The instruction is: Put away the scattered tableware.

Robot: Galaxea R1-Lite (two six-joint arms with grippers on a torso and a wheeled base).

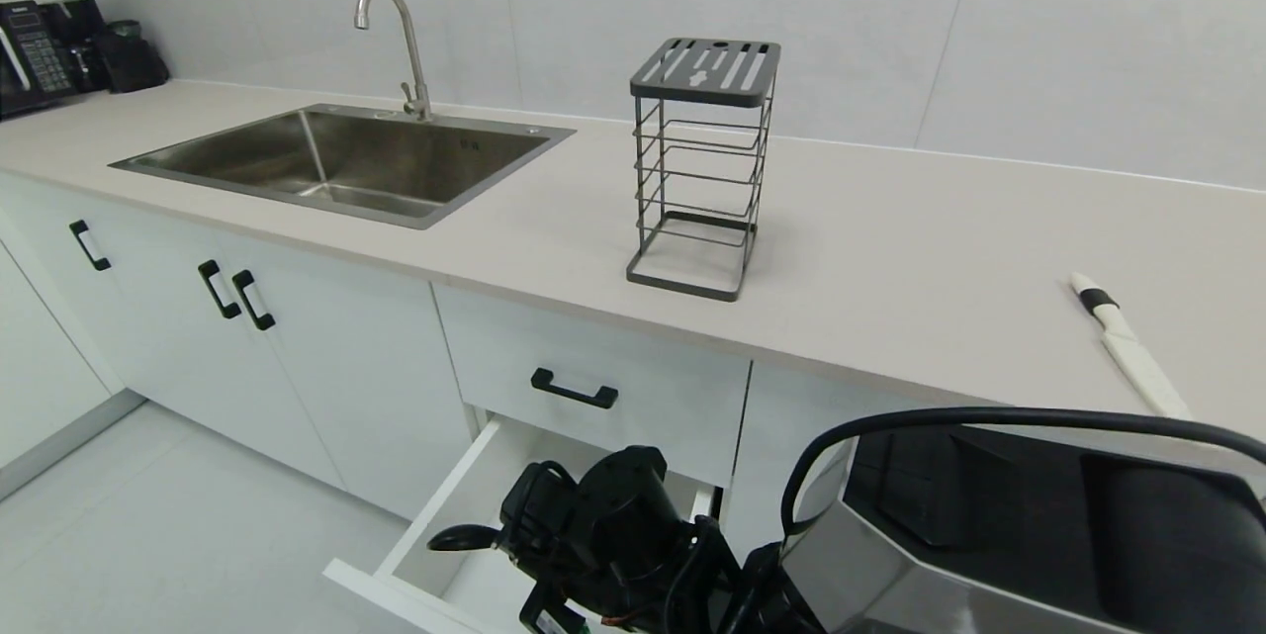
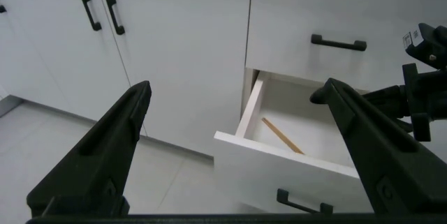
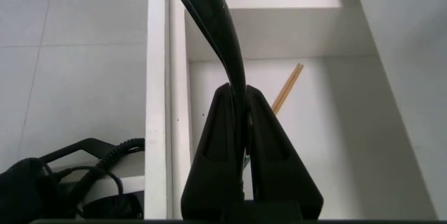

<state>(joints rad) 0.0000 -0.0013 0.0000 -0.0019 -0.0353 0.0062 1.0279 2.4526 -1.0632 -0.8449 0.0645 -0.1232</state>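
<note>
You're working along a pale counter (image 1: pixel 890 248) with a steel sink (image 1: pixel 346 159) set in at far left, a grey tiled wall behind and white cabinets under. The drawer (image 1: pixel 435 535) below the counter is standing pulled out, so tableware can go in from above. A wire rack (image 1: pixel 702 169) is sitting upright mid-counter, probably meant for blades. Your right gripper (image 3: pixel 239 95) is pinching a black spoon (image 3: pixel 209 21) by its handle, hanging over the open drawer; it looks lined up for release. Your left gripper (image 2: pixel 237 88) is hovering left of the drawer, fingers spread wide, carrying nothing. A white knife (image 1: pixel 1128 347) is lying on the counter at right, well apart from the rack. Chopsticks (image 3: pixel 288 88) are lying inside the drawer.
</note>
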